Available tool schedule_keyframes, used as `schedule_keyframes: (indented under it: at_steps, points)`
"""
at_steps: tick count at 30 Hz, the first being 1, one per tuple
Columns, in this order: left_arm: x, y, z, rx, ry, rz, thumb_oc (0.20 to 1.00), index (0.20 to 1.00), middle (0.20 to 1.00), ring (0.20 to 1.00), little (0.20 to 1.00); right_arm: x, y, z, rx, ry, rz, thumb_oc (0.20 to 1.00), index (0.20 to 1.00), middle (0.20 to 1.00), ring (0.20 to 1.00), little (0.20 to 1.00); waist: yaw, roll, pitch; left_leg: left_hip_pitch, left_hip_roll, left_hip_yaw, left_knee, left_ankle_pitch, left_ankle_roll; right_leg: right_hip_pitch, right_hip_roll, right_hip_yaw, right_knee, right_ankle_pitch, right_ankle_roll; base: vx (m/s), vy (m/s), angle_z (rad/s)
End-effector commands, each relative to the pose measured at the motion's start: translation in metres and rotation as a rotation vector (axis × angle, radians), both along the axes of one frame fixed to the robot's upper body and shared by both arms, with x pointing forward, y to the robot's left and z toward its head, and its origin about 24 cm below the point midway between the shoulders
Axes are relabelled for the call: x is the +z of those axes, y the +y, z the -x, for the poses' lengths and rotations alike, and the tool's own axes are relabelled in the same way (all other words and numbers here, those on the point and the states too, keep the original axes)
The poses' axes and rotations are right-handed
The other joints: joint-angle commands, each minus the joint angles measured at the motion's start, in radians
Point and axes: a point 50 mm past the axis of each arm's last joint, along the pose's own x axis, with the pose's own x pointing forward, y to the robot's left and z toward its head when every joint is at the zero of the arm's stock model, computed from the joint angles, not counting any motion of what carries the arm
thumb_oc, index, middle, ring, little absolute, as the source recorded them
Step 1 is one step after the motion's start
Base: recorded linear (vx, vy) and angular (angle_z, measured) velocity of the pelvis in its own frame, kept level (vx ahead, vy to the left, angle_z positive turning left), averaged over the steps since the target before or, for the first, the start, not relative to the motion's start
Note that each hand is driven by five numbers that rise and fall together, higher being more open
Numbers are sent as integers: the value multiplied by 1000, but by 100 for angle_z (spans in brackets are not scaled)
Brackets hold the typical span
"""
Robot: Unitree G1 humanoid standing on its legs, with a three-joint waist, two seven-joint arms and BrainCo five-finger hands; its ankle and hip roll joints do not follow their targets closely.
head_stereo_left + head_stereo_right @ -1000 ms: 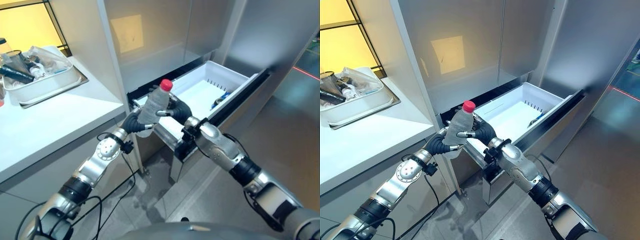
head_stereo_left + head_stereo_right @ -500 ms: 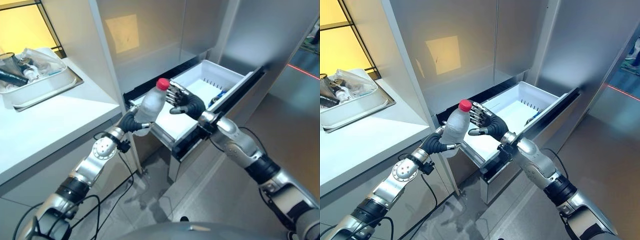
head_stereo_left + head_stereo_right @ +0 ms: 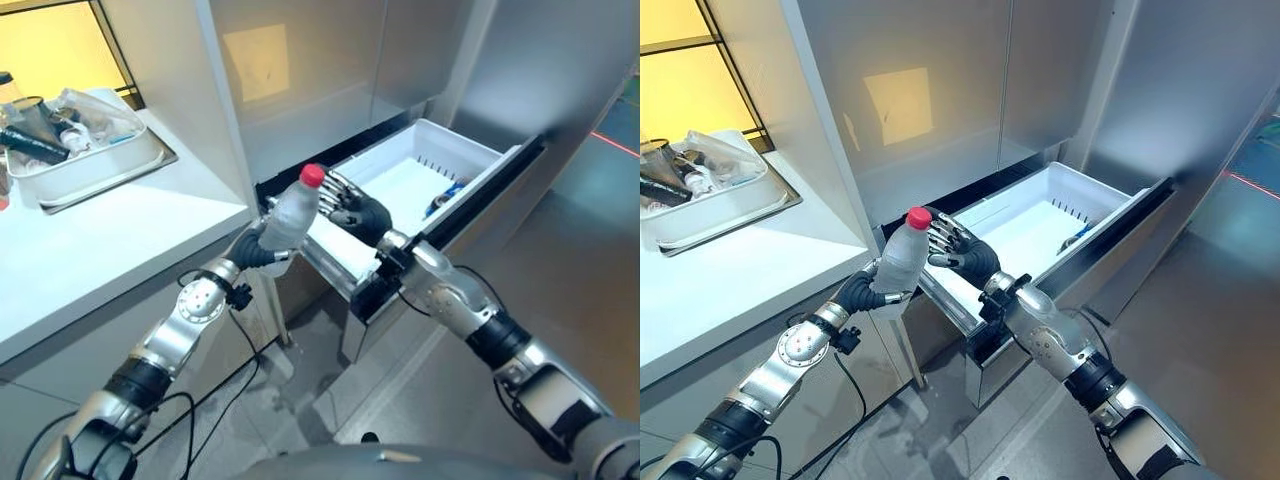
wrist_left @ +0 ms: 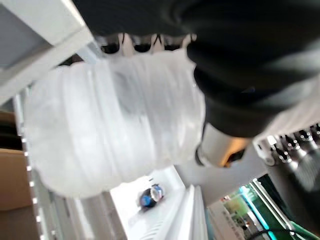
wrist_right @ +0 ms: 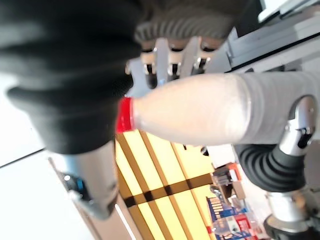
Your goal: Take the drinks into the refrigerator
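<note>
A clear plastic bottle (image 3: 289, 214) with a red cap (image 3: 313, 175) is held upright in front of the refrigerator's open white drawer (image 3: 400, 180). My left hand (image 3: 254, 246) is shut round its lower body, and the left wrist view has the bottle (image 4: 110, 135) against the palm. My right hand (image 3: 966, 255) is open just right of the bottle's neck, fingers spread close behind the cap. In the right wrist view the neck (image 5: 200, 112) lies between that hand's thumb and fingers. A small dark and blue object (image 3: 443, 196) lies in the drawer.
The pulled-out drawer front (image 3: 490, 190) juts toward the right over the grey floor. Steel refrigerator doors (image 3: 300, 80) rise above it. On the white counter (image 3: 120, 240) at left stands a white tray (image 3: 95, 165) with several items.
A second ago both hands were on the bottle. The right hand then drew away to the right, and now it is back beside the bottle's neck. The camera has shifted.
</note>
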Motion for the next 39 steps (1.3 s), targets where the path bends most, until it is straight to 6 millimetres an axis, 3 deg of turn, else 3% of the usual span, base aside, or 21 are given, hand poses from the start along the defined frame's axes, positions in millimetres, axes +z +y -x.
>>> schedule_keyframes:
  at_steps: [1, 11, 16, 17, 18, 21, 22, 23, 24, 27, 29, 32, 34, 39]
  points:
    - [79, -32, -33, -95, -318, 83, 200, 200, 200, 200, 200, 45, 91, 45, 453, -156, -101, 1000, 1000, 1000, 1000, 1000, -11, -22, 29, 34, -30, -45, 21, -86, 46, 108, -34, -27, 66, -163, 53, 0, 0, 0]
    - [77, -32, -34, -80, -313, 97, 200, 200, 200, 200, 200, 51, 96, 42, 436, -247, -40, 1000, 1000, 1000, 1000, 1000, -7, -26, 25, 40, -29, -50, 19, -87, 46, 116, -32, -34, 67, -169, 52, 0, 0, 0]
    - [76, -28, -31, -66, -313, 129, 200, 200, 200, 200, 200, 65, 80, 38, 362, -366, -30, 1000, 1000, 1000, 1000, 1000, -8, -24, 26, 41, -29, -52, 18, -87, 47, 118, -33, -41, 71, -171, 53, 3, 7, 2]
    - [74, -22, -30, -50, -300, 154, 200, 200, 200, 200, 200, 70, 63, 29, 280, -407, -15, 1000, 1000, 1000, 1000, 1000, -8, -23, 26, 41, -29, -51, 18, -86, 48, 117, -34, -42, 72, -169, 55, 5, 20, 5]
    - [74, -22, -30, -50, -300, 154, 200, 200, 200, 200, 200, 70, 63, 29, 279, -407, -15, 1000, 1000, 1000, 1000, 1000, -8, -22, 26, 41, -29, -51, 18, -86, 48, 117, -34, -41, 72, -169, 55, -2, 26, 6]
    - [77, -8, -25, -40, -301, 213, 200, 200, 200, 200, 200, 76, 9, 4, 78, -426, 16, 1000, 1000, 1000, 1000, 1000, -9, -27, 25, 39, -30, -52, 16, -84, 47, 115, -36, -51, 70, -167, 59, 2, 11, 4]
    - [77, -8, -25, -41, -300, 213, 200, 200, 200, 200, 200, 76, 9, 4, 77, -426, 16, 1000, 1000, 1000, 1000, 1000, -9, -27, 25, 39, -30, -52, 16, -84, 47, 115, -36, -51, 70, -167, 59, 0, 2, 3]
    - [79, 1, -22, -45, -291, 234, 200, 200, 200, 200, 200, 84, -24, -6, -22, -459, 72, 1000, 1000, 1000, 1000, 1000, -8, -30, 25, 37, -30, -54, 16, -83, 45, 113, -38, -56, 70, -166, 61, 1, -2, 4]
    - [79, 5, -21, -48, -285, 238, 200, 200, 200, 200, 200, 87, -41, -11, -71, -477, 114, 1000, 1000, 1000, 1000, 1000, -9, -33, 25, 36, -31, -54, 15, -83, 44, 113, -38, -58, 70, -165, 62, 2, -5, 8]
    - [82, 14, -18, -60, -276, 252, 200, 200, 200, 200, 200, 97, -90, -27, -244, -495, 210, 1000, 1000, 1000, 1000, 1000, -5, -35, 25, 44, -27, -54, 11, -89, 39, 120, -36, -62, 67, -170, 64, 23, -14, 10]
    - [85, 18, -17, -69, -277, 265, 200, 200, 200, 200, 200, 101, -106, -35, -309, -485, 230, 1000, 1000, 1000, 1000, 1000, -3, -38, 26, 44, -27, -54, 11, -88, 37, 119, -35, -62, 68, -168, 65, 12, -9, 3]
    - [87, 22, -18, -61, -273, 270, 200, 200, 200, 200, 200, 105, -121, -48, -417, -471, 239, 1000, 1000, 1000, 1000, 1000, 0, -36, 25, 45, -27, -53, 11, -89, 37, 119, -34, -60, 67, -167, 65, 2, -4, -2]
    - [88, 23, -19, -66, -273, 275, 200, 200, 200, 200, 200, 110, -118, -50, -413, -487, 258, 1000, 1000, 1000, 1000, 1000, -1, -35, 26, 45, -27, -52, 11, -89, 37, 118, -34, -58, 68, -167, 65, 0, -1, -3]
    - [88, 16, -20, -81, -277, 290, 200, 200, 200, 200, 200, 101, -99, -53, -356, -452, 221, 1000, 1000, 1000, 1000, 1000, 0, -30, 27, 45, -27, -51, 11, -89, 38, 117, -33, -55, 71, -170, 63, 0, 0, 0]
